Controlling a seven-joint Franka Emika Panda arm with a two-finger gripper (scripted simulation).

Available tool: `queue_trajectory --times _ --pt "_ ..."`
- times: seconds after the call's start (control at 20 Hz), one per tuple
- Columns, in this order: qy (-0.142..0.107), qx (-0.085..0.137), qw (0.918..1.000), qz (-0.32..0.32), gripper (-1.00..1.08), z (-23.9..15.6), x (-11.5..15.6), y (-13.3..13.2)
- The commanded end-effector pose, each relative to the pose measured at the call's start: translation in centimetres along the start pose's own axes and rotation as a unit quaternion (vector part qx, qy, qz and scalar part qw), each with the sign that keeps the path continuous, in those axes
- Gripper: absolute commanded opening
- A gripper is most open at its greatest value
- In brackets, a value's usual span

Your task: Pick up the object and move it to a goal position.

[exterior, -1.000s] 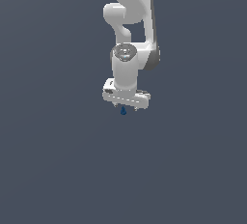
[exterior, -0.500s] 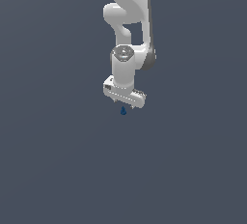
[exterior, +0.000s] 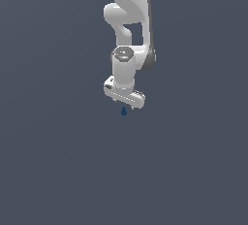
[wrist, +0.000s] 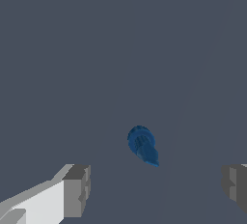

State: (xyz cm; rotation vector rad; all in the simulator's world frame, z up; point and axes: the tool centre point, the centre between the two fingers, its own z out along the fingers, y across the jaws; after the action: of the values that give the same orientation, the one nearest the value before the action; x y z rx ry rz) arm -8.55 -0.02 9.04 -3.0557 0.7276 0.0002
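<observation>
The object (exterior: 124, 112) is a tiny dark blue roundish blob on the grey floor, directly below my white gripper (exterior: 125, 104) in the exterior view. The hand sits tilted, lower toward the exterior view's right. In the wrist view the object (wrist: 142, 146) lies between and a little beyond the two grey fingertips (wrist: 76, 189), which stand wide apart. My gripper (wrist: 155, 182) is open and empty and touches nothing. The blob has a rounded end and tapers to a point at the other.
The floor (exterior: 58, 161) is a plain dark grey surface on every side. The white arm (exterior: 130, 20) rises above the gripper to the top of the exterior view.
The hand has turned at the wrist, from level to tilted, while staying over the same spot. The blue object has not moved.
</observation>
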Motion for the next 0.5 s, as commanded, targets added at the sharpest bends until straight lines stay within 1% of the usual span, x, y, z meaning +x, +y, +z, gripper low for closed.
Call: queue_trajectory --times 0.0,0.45 --pt "0.0 0.0 1.0 0.0 1.0 0.5 0.0 0.0" --pt "0.0 0.0 1.0 0.002 1.0 4.2 -0.1 0.1"
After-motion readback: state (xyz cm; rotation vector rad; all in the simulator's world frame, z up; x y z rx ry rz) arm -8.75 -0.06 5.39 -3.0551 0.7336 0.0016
